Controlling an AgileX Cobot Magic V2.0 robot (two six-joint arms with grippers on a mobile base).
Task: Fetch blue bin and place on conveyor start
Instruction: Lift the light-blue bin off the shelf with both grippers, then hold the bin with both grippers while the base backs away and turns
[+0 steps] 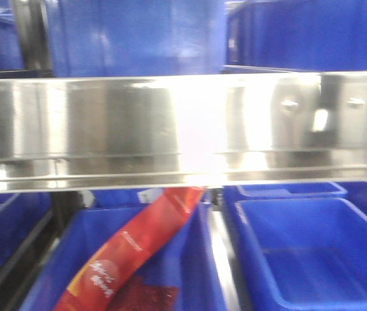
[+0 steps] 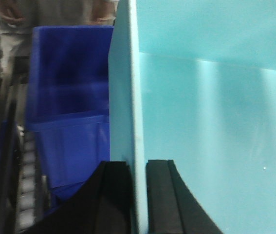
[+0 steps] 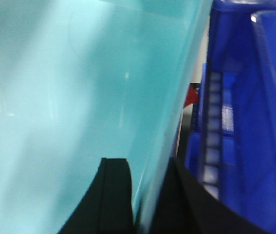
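The blue bin [image 2: 215, 122] fills most of the left wrist view as a light cyan tub seen from inside. My left gripper [image 2: 138, 163] is shut on its left wall, one black finger [image 2: 113, 195] outside and one inside. In the right wrist view the blue bin [image 3: 55, 87] fills the left side. My right gripper [image 3: 145, 165] is shut on its right wall, again with a finger on each face. Neither the bin nor the grippers show in the front view. The conveyor start is out of view.
A shiny stainless-steel shelf rail [image 1: 170, 123] crosses the front view. Dark royal-blue bins [image 1: 306, 253] sit below and above it, and one [image 1: 196, 272] holds a red packet [image 1: 138, 246]. Other dark blue bins stand close beside the tub [image 2: 69, 97] [image 3: 254, 122].
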